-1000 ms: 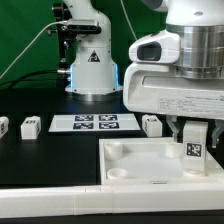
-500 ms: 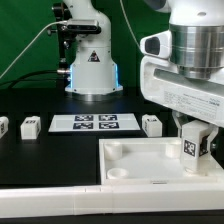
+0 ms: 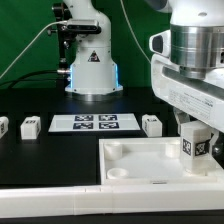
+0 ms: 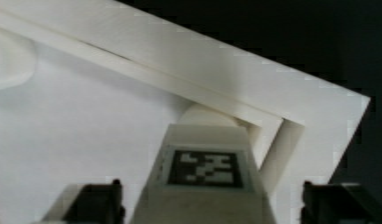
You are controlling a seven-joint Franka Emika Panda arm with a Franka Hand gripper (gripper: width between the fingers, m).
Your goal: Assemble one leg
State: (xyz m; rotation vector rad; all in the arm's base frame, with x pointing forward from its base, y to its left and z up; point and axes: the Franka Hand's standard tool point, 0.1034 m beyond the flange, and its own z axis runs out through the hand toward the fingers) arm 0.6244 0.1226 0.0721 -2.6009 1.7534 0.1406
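My gripper (image 3: 197, 132) is opening around a leg (image 3: 198, 146), a small white post with a square tag on its face. It stands upright in the near corner of the white panel (image 3: 140, 163), on the exterior view's right. Its lower end is down inside the panel's rim. In the wrist view the leg (image 4: 209, 165) sits between my two dark fingertips, my gripper (image 4: 209, 205) straddles it, and the panel's corner walls (image 4: 294, 120) lie just beyond it.
A second leg (image 3: 152, 124) stands just behind the panel. Two more legs (image 3: 30, 126) (image 3: 3, 127) stand at the exterior view's left. The marker board (image 3: 95, 123) lies between them. The arm's base (image 3: 92, 65) is behind it.
My gripper has turned almost in place over the panel's corner.
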